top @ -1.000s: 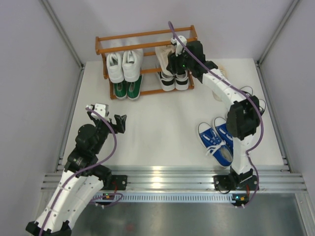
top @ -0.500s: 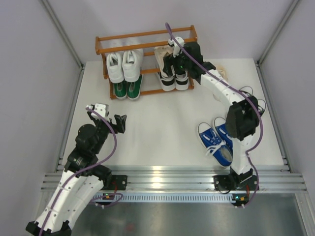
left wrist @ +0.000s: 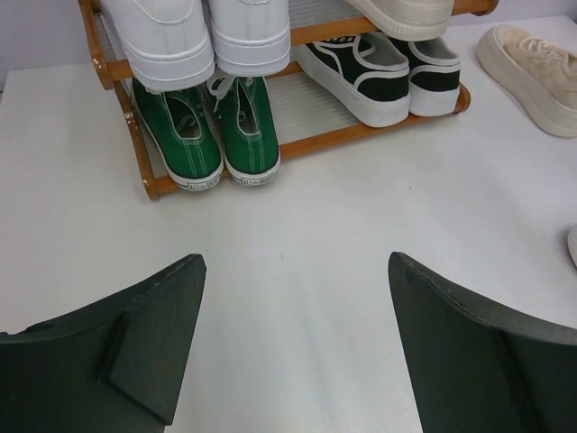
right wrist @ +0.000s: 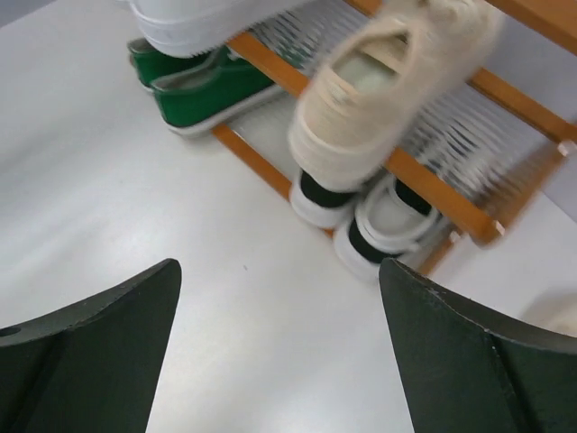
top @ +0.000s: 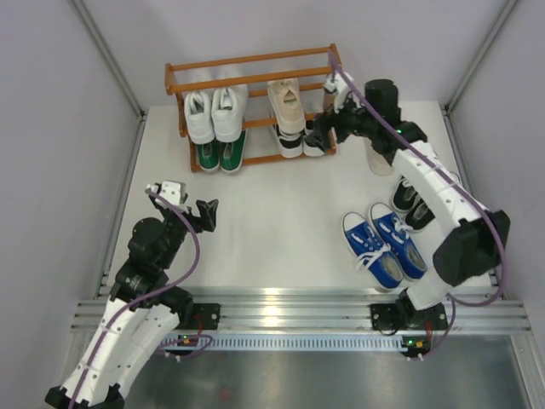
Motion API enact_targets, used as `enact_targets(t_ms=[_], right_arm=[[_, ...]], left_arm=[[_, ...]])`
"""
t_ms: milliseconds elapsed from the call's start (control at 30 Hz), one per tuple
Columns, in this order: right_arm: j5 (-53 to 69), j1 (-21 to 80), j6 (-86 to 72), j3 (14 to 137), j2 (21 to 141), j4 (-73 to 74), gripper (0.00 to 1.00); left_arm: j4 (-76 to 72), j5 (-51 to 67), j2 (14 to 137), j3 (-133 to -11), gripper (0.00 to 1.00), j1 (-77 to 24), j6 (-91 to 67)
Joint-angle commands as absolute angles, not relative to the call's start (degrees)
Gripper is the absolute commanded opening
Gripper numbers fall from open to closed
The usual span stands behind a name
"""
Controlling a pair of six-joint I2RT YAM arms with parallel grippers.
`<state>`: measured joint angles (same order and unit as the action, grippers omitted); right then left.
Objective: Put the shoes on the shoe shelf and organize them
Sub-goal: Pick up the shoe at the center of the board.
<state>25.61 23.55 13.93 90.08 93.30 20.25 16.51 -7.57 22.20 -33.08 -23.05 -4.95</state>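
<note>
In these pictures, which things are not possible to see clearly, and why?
Black canvas shoes: top view, the right arm covers most of them.
Loose beige shoe: top view, mostly under the same arm; left wrist view, cut by the right edge.
Beige shoe on the shelf: right wrist view, blurred.
White shoes: both wrist views, cut by the top edge.

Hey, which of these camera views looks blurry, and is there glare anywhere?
Right wrist view: blurred, especially the beige shoe and the shoe shelf. Left wrist view: sharp on the green shoes. Top external view: crisp, with glare on the aluminium frame.
</note>
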Motion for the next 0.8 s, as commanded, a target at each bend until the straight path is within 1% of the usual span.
enact_targets(t_ms=[0, 33, 100, 133, 167, 200, 300, 400, 567, 767], right_arm=[[33.31, 12.61, 13.28, 83.51, 85.89, 21.36, 0.90], [32.79, 10.48, 11.01, 81.84, 85.26, 21.10, 0.89], [30.25, 4.50, 8.89, 78.15, 84.46, 21.09, 0.84], [26.41, 2.83, 6.27, 77.26, 84.64, 20.92, 0.80], [24.54, 1.25, 5.02, 76.39, 85.51, 20.83, 0.78], [23.39, -2.25, 3.79, 76.20, 86.21, 20.66, 0.76], [22.15, -7.18, 0.62, 76.90, 90.16, 19.51, 0.68], [21.80, -9.22, 1.66, 80.67, 95.78, 20.82, 0.66], [20.66, -9.49, 3.08, 87.70, 104.75, 23.03, 0.63], [20.04, -9.32, 3.25, 90.70, 111.52, 23.20, 0.63]], left_arm=[[14.94, -6.51, 21.01, -33.14, 0.88, -22.94, -4.92], [14.85, -6.24, 21.09, -33.13, 0.88, -22.94, -5.01], [14.85, -5.89, 21.27, -33.22, 0.88, -22.94, -5.10], [14.77, -5.80, 21.27, -33.14, 0.88, -22.94, -5.10], [14.85, -5.63, 21.27, -33.22, 0.88, -22.94, -5.18], [14.85, -5.63, 21.27, -33.22, 0.88, -22.94, -5.19], [14.85, -5.54, 21.18, -33.14, 0.88, -22.94, -5.19], [14.94, -5.54, 21.18, -33.13, 0.88, -22.94, -5.19], [14.94, -5.63, 21.36, -33.05, 0.88, -22.94, -5.19], [14.85, -5.19, 21.62, -33.05, 0.88, -22.94, -5.27]])
